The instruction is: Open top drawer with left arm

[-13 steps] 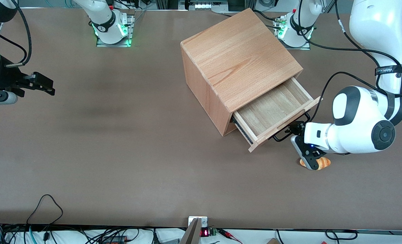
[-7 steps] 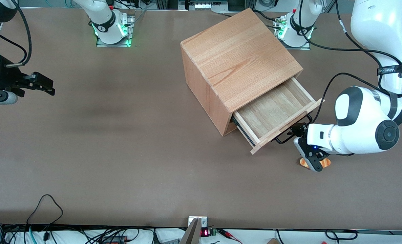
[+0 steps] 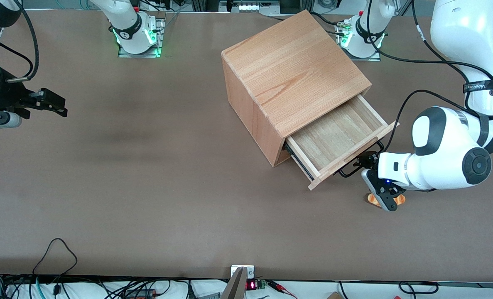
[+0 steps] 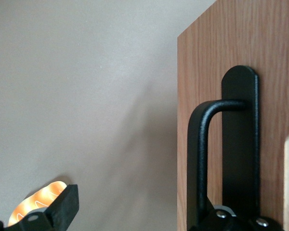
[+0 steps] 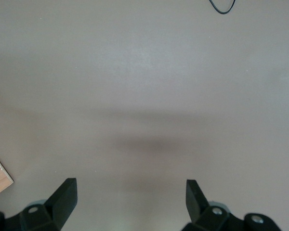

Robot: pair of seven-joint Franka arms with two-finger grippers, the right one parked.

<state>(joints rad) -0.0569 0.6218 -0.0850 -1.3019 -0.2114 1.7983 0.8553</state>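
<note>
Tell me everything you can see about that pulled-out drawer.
The top drawer is shallow, light wood, and empty inside. It stands well out of the beech cabinet on dark runners. A long black metal bar handle is fixed to its front; the gripper of the left arm is at that handle.

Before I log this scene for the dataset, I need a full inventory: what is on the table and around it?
cabinet: one, beech wood, mid-table, toward the working arm's end
top drawer: one, light wood, pulled partly out, nothing visible inside
handle: one, black bar, on the drawer front
orange object: one, on the table under the tool, kind unclear
table: one, brown
cable loop: one, black, at the table edge nearest the front camera
left arm: one, white and black, beside the drawer
tool: one, dark, open, one finger at the handle
</note>
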